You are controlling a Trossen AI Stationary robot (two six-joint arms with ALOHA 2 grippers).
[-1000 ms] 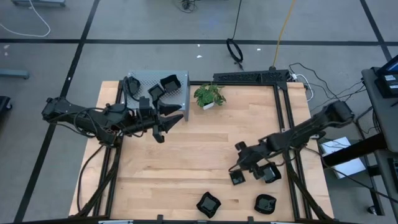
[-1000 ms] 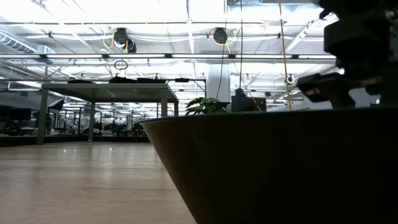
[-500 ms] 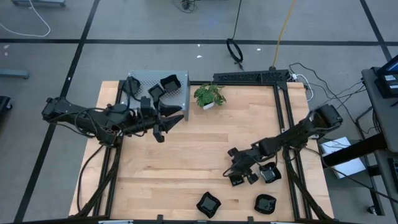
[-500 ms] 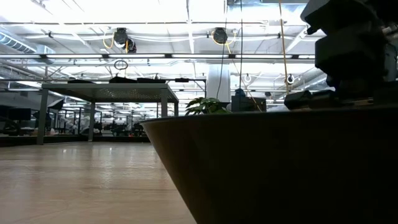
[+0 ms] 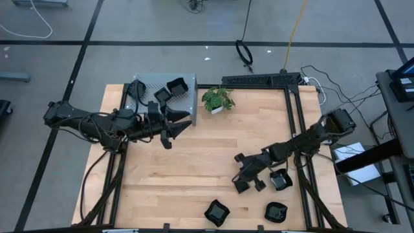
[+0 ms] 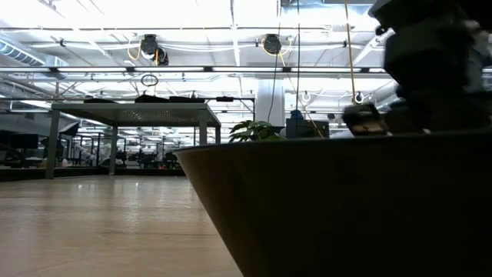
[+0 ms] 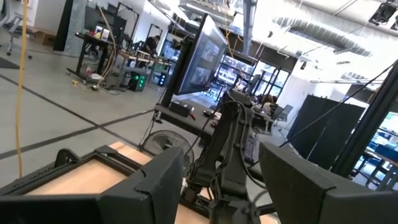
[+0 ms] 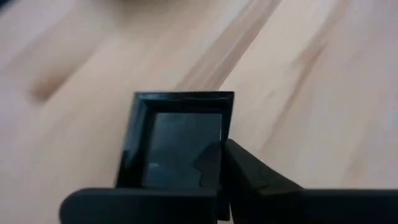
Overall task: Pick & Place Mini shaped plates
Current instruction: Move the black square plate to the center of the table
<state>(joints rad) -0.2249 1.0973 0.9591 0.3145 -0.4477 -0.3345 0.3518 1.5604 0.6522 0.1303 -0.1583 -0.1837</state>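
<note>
High view: a pale wood table stands on grey concrete marked with dark lines. A perforated grey tray sits at its 11 o'clock corner with square plates resting in it, and a small plant stands just beside the tray toward 12. The left arm stretches from 9 o'clock toward the centre, nearly level; its left gripper hovers by the tray's near edge, fingers parted and empty. The right arm reaches in from 3 o'clock, bent low; the right gripper is down at about 5 o'clock on a small square plate. Another plate lies just beside it toward 3, and two rounded ones sit near the 6 o'clock edge.

Low view: a dark, flaring plate wall fills the foreground. Beyond it lie the wood surface, the plant and a bright hall with ceiling trusses. Part of the right arm shows at 1 o'clock.

Left wrist view: two dark fingers stand well apart, with the right arm and an industrial room beyond.

Right wrist view: the glossy black square plate, with a raised rim, is held over the wood grain. One finger sits inside the plate at its rim, and the gripper has closed on it.
</note>
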